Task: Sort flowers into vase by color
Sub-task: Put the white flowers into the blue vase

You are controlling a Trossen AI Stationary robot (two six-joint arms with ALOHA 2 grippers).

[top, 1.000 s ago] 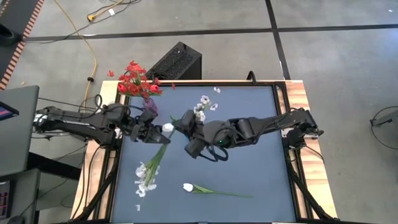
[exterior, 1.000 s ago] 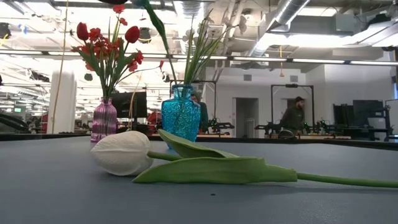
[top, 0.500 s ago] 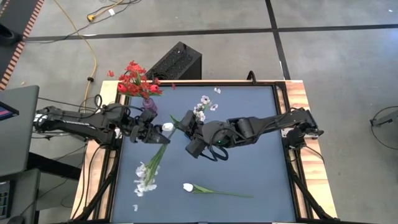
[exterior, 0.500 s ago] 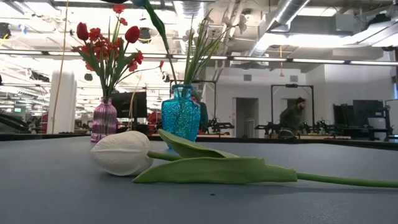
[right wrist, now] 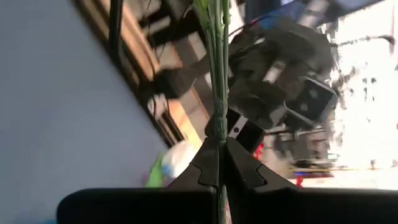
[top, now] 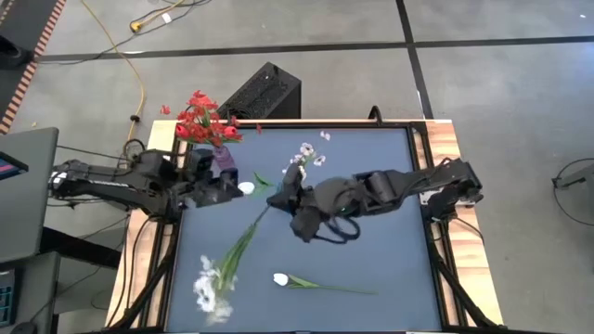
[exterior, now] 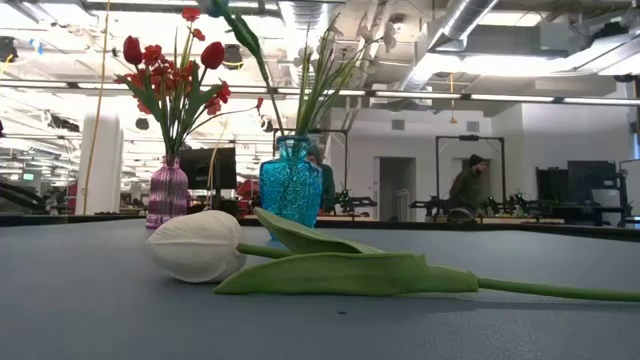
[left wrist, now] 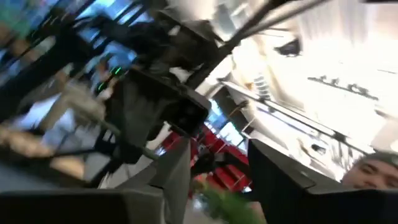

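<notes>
On the high view my right pincer (top: 284,192) sits mid-bench, and the right wrist view shows its two fingers pressed together on the thin green stem of a white blossom spray (top: 212,284). The stem slants from the pincer toward the near left, and the blossoms hang over the near-left part of the bench (top: 390,269). My left pincer (top: 229,190) is at the far left, just beside the purple vase (exterior: 167,193). A white tulip bud (top: 247,187) shows at its tip, but I cannot tell whether the fingers are closed on it.

The red flowers (top: 204,119) stand in the purple vase. The low view shows the blue vase (exterior: 291,184) to its right with green stems rising from it; the high view has white blossoms (top: 304,154) just far of my right arm. A second white tulip (exterior: 195,245) lies flat on the near bench, stem pointing right. A person (exterior: 470,186) stands in the room behind.
</notes>
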